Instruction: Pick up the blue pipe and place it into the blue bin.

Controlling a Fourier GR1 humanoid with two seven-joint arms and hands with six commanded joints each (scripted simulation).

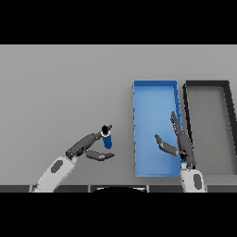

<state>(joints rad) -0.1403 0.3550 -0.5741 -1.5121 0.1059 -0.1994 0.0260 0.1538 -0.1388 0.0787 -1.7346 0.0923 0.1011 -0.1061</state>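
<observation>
The left robot hand (89, 147) is open around the short upright blue pipe (107, 139) on the grey counter (65, 92), at nine o'clock of the rectangular blue bin (154, 88) (right robot hand (179, 146) released over it).

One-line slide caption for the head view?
Left hand open around blue pipe beside blue bin; right hand open over it.
</observation>
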